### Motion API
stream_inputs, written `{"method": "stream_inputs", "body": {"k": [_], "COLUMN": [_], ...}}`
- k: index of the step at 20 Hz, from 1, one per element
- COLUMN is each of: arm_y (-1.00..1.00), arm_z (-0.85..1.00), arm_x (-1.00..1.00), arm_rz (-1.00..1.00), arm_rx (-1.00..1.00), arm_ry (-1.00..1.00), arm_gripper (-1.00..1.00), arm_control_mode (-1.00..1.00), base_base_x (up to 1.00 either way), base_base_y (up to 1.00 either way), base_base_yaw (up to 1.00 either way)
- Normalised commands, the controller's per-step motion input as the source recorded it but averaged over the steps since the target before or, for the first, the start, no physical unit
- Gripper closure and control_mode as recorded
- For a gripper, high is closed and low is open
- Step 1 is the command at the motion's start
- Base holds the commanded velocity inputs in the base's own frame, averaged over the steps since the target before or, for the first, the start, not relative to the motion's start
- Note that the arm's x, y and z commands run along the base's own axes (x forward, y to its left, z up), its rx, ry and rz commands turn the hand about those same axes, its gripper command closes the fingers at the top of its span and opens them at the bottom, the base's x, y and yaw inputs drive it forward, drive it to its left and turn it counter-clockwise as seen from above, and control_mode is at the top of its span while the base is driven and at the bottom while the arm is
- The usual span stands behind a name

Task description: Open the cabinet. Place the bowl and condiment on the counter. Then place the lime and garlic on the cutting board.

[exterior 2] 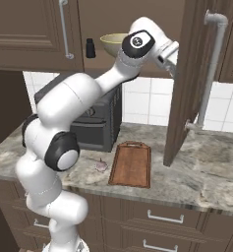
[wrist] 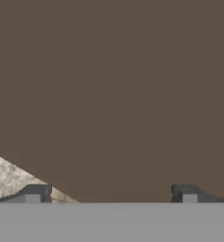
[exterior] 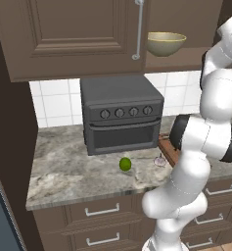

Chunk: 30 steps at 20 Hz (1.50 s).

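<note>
Cabinet (exterior 2: pixel 187 88) with one door swung open toward us, its long silver bar handle (exterior 2: pixel 209 69) facing out; a second door (exterior: pixel 73 34) to the left is closed, with one bar handle (exterior: pixel 138 29) of its own. On the exposed shelf we count one bowl (exterior: pixel 165 43), pale olive and upright, and one dark condiment (exterior 2: pixel 90 48) shaker standing just left of it, apart from it. On the desk (exterior: pixel 63 171) below we count one lime (exterior: pixel 125 164), bright green, in front of the one dark toaster oven (exterior: pixel 120 115), and one pale garlic (exterior 2: pixel 101 166) bulb just left of the one cutting board (exterior 2: pixel 132 165), near it but not on it. The board lies flat and bare. Two rows of drawers (exterior: pixel 103 211) with short silver handles run under the desk edge. Our arm reaches up beside the open door at shelf height. In the hand view, the hand (wrist: pixel 111 194) has its two fingertips (wrist: pixel 35 194) set wide apart, holding nothing, facing a flat brown cabinet surface, with a sliver of desk at the lower left.
</note>
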Motion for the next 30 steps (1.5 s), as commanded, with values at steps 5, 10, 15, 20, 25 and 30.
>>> {"method": "stream_inputs", "body": {"k": [5, 10, 15, 20, 25, 30], "arm_y": [-0.40, -0.22, -0.12, 0.24, 0.54, 0.66], "arm_z": [0.00, 0.00, 0.00, -0.03, -0.07, -0.07], "arm_x": [-0.03, -0.19, -0.19, -0.30, -0.29, -0.52], "arm_rz": [0.07, 0.18, 0.19, 0.19, 0.15, 0.11], "arm_rx": [0.14, 0.17, 0.18, 0.14, 0.11, 0.04], "arm_ry": [-0.20, -0.24, -0.26, -0.24, -0.22, -0.15], "arm_gripper": [-1.00, -1.00, -1.00, -1.00, -1.00, -1.00], "arm_control_mode": [-1.00, -1.00, -1.00, -1.00, -1.00, -1.00], "base_base_x": [0.00, 0.00, 0.00, 0.00, 0.00, 0.00], "base_base_y": [0.00, 0.00, 0.00, 0.00, 0.00, 0.00], "base_base_yaw": [0.00, 0.00, 0.00, 0.00, 0.00, 0.00]}}
